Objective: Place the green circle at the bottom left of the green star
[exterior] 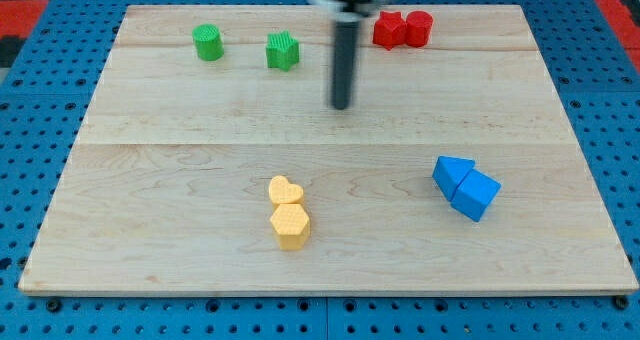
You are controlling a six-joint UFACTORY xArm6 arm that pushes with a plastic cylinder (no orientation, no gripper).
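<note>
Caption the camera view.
My tip hovers right of the green star block; the green circle block sits left.

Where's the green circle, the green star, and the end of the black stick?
green circle (208, 42), camera view, on its round top face.
green star (283, 51), camera view, middle of its top.
my tip (343, 106), camera view, the rod's very end, right of the star.

The upper part of the tool (343, 105) is blurred and cut off by the view's top edge. The two red blocks (402, 28) touch each other, so their exact shapes are hard to tell.
</note>
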